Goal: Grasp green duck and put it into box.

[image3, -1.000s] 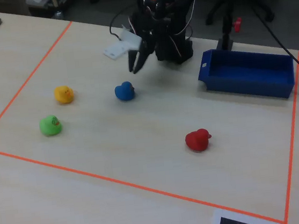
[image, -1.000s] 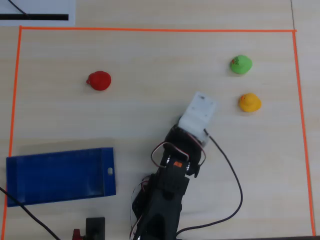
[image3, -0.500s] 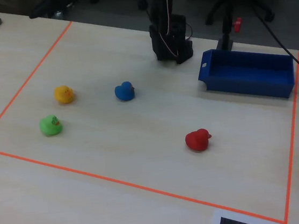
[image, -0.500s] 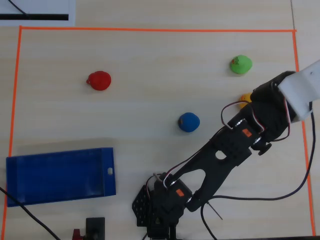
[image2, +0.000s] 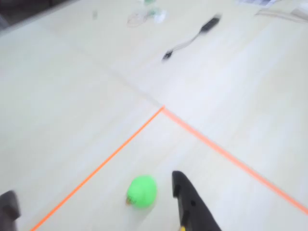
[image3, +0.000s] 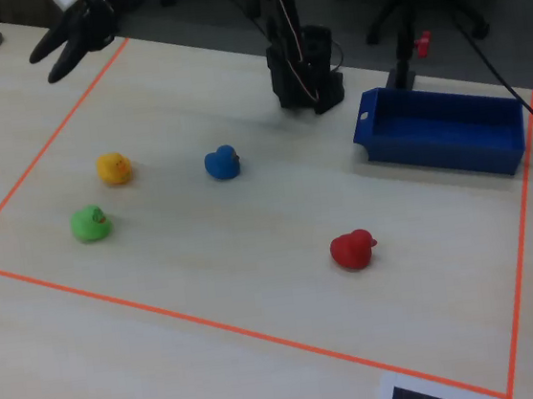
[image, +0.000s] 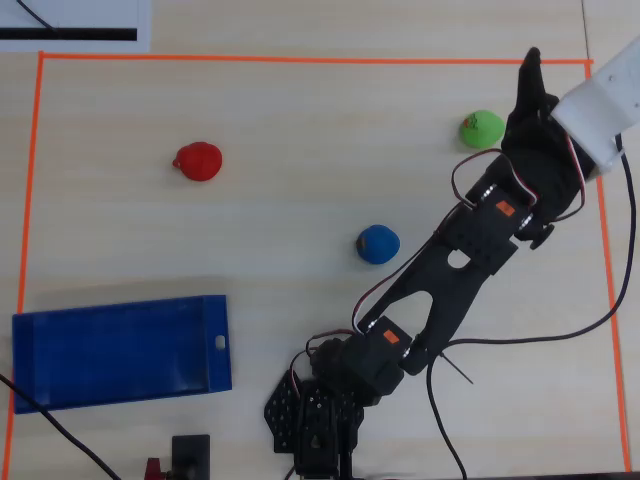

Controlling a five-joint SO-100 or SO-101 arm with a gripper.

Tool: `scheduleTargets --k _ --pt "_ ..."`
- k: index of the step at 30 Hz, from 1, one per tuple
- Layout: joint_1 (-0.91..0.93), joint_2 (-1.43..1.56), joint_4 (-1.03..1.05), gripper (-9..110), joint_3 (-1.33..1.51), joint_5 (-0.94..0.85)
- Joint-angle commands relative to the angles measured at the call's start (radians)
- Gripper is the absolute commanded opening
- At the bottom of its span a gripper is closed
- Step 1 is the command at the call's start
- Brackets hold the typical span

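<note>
Beneath the arm overhead, yellow duck (image3: 114, 168) shows only in fixed view.

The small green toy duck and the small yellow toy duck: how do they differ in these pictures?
The small green toy duck is bright green, while the small yellow toy duck is orange-yellow. In the fixed view the green duck lies nearer the orange tape line in front, the yellow one further back. In the overhead view the green duck shows, but the arm hides the yellow one. Both look alike in size and rounded shape.
</note>
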Motion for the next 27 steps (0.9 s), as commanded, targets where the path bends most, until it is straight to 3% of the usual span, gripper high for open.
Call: scheduleTargets --k 1,6,16,27 --pt "-0.057 -0.091 0.19 44 -0.244 0.018" --pt "-0.095 -0.209 0.218 44 -0.308 0.029" --pt "-0.077 -0.489 -0.046 44 -0.517 0.018" --pt "-0.071 -0.696 -0.034 43 -0.669 0.008"
